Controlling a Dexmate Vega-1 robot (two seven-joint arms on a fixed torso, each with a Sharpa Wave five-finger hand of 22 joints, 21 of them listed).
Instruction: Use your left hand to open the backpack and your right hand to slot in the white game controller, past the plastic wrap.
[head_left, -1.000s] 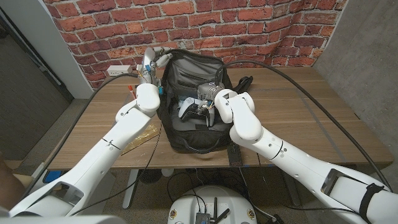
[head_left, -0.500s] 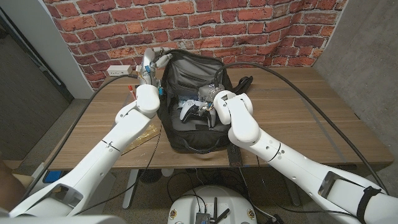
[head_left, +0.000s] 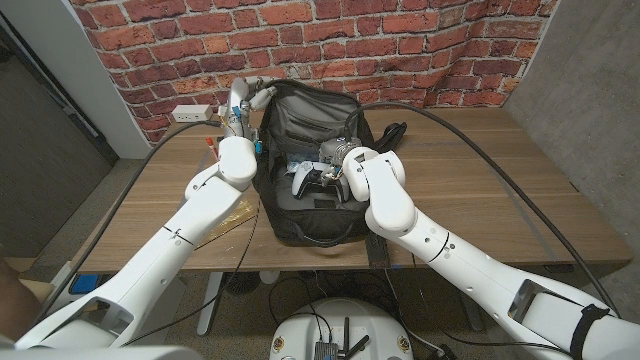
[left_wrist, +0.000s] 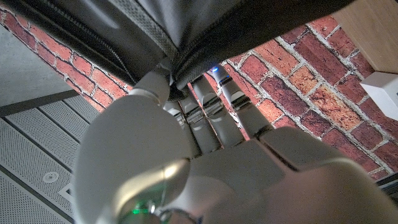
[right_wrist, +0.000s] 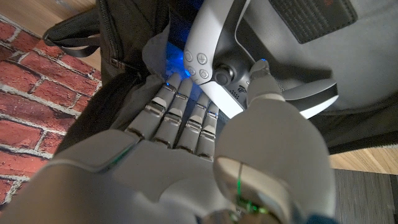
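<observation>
White game controller (right_wrist: 261, 59), black centre with grey buttons, no readable writing, inside open black backpack (head_left: 310, 215) | right hand (right_wrist: 205, 143) lets go of it | left hand (left_wrist: 186, 155) pinches backpack's rim

Left hand's fingers (right_wrist: 186, 112) curled, gripping; right hand's nearly straight, opening

- A wooden counter (head_left: 480, 170) stood before a red brick wall (head_left: 400, 45).
- A white power strip (head_left: 193, 113) lay near the wall.
- A flat yellowish packet (head_left: 225, 220) lay near the front edge.
- Black cables (head_left: 470, 140) arched over.
</observation>
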